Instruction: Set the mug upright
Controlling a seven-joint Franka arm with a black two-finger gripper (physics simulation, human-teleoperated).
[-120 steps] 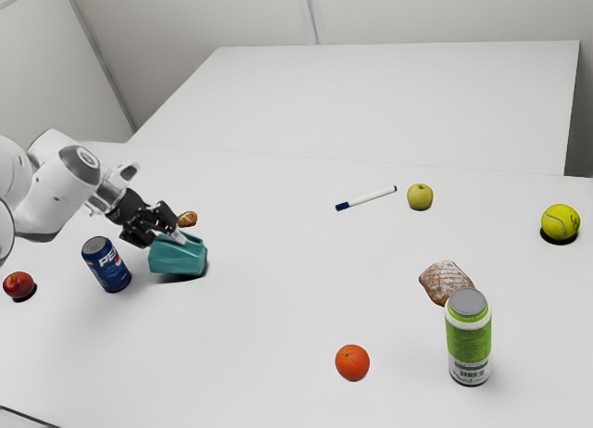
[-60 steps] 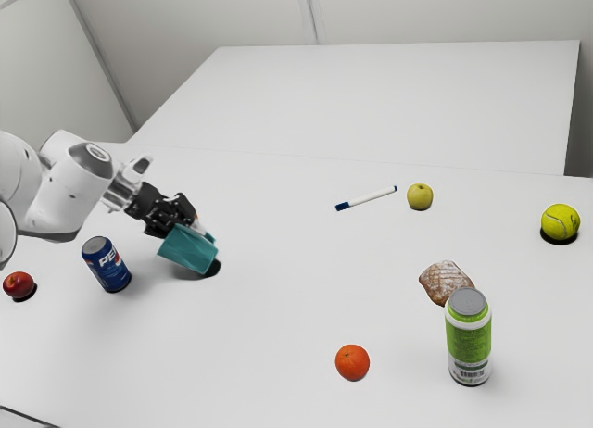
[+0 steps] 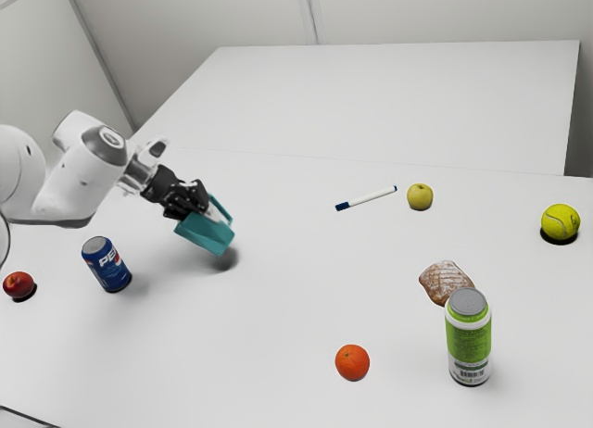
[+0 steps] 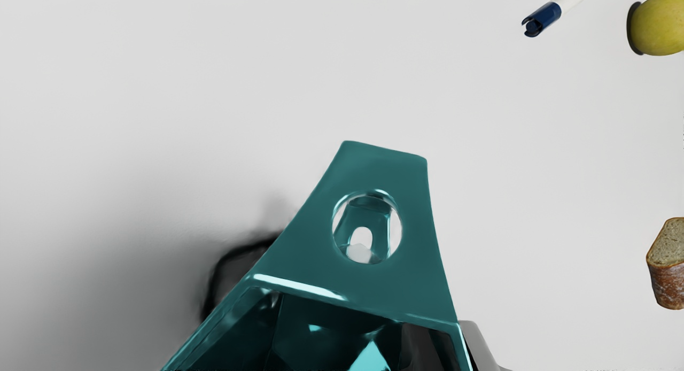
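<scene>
White counter (image 3: 269, 317) here, pale walls (image 3: 185, 30) at the far side, and on the exterior view's left the hand (image 3: 215, 215) grips the mug (image 3: 204, 234), tilted below it!

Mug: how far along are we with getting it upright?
The grasp looks done: the gripper is closed on the mug. In hand: the mug is tilted and seems to be just off the table, above its shadow. Left: turn it upright, set it down and let go.
</scene>
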